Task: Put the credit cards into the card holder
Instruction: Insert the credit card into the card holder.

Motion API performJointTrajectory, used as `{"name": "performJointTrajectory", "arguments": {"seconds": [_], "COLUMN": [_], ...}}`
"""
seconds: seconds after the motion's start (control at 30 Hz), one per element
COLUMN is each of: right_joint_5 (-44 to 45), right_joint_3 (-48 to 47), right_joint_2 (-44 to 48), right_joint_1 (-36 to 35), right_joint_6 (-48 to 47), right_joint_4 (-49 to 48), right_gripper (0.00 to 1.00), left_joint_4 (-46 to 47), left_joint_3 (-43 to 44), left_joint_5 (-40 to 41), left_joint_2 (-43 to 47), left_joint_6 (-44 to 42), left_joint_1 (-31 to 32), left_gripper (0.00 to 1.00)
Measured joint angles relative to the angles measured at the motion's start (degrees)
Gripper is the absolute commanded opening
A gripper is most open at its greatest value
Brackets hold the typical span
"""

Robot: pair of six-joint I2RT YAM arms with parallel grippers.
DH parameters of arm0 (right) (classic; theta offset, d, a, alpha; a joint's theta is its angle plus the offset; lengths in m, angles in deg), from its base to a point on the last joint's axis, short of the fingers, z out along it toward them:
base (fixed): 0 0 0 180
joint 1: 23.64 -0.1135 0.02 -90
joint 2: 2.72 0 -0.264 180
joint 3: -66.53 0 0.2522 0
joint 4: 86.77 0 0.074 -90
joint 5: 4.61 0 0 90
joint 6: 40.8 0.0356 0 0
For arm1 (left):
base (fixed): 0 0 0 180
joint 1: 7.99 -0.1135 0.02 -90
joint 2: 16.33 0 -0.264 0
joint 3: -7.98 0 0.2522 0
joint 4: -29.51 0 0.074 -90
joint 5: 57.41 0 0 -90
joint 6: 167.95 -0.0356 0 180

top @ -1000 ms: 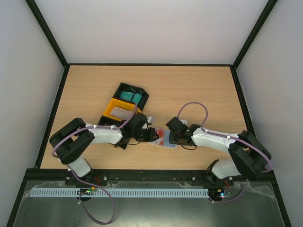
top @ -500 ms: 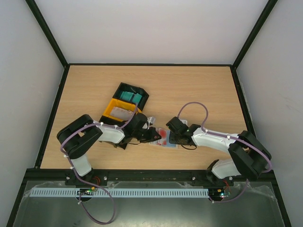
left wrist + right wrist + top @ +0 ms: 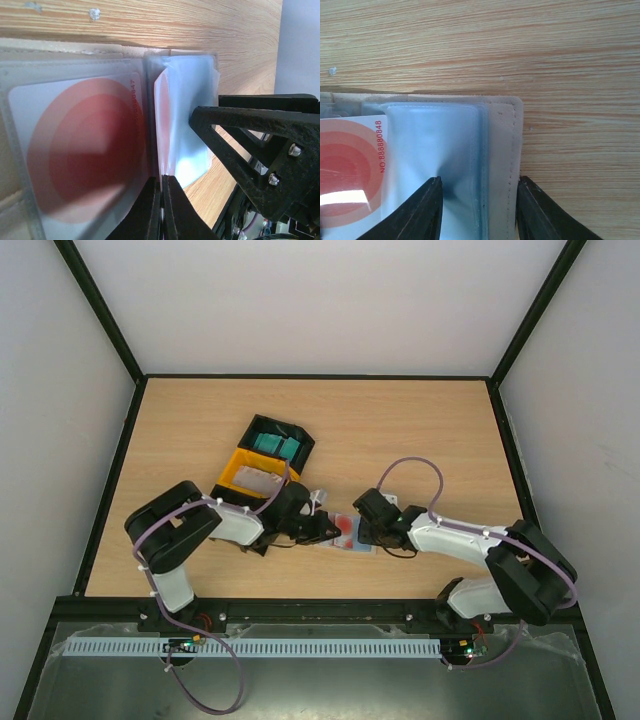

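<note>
Two arms meet in the top view over the open card holder [image 3: 345, 537], flat on the counter [image 3: 430, 430] near its front edge, with teal credit cards [image 3: 278, 445] apart in a black bin [image 3: 305, 437]. On the left wrist view the left claw [image 3: 161, 187] is pinched fully closed at the fold beside a red-ringed card [image 3: 85, 155]; I cannot tell if it nips plastic. On the right wrist view the right claw [image 3: 479, 190] stands half open, straddling the holder's beige edge.
</note>
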Motion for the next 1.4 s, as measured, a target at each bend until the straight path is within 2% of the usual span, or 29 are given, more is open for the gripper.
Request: {"name": "performJointTrajectory", "arguments": {"seconds": [0.43, 0.73, 1.03, 1.3, 1.4], "right_joint_5": [-1.4, -1.22, -2.14, -2.29, -2.84], "right_joint_3": [4.83, 5.68, 5.68, 5.68, 5.68], "right_joint_2": [4.24, 4.98, 4.09, 3.39, 3.13], "right_joint_1": [0.33, 0.37, 0.24, 0.24, 0.24], "right_joint_6": [3.1, 5.16, 6.34, 6.45, 6.8], "right_joint_4": [-6.58, -7.74, -9.31, -9.79, -10.73], "right_gripper": [0.45, 0.43, 0.32, 0.14, 0.11], "left_joint_4": [0.57, -2.73, -2.93, -1.97, -1.18], "left_joint_3": [1.42, 2.32, -1.27, -3.02, -4.33], "left_joint_5": [-1.2, 1.22, 3.61, 4.07, 4.57], "left_joint_2": [-2.8, -0.87, 2.36, 3.65, 4.44], "left_joint_6": [-0.9, -0.48, 4.68, 7.76, 9.01], "left_joint_1": [0.5, 1.51, 1.99, 1.99, 1.97], "left_gripper": [0.08, 0.03, 0.03, 0.03, 0.03]}}
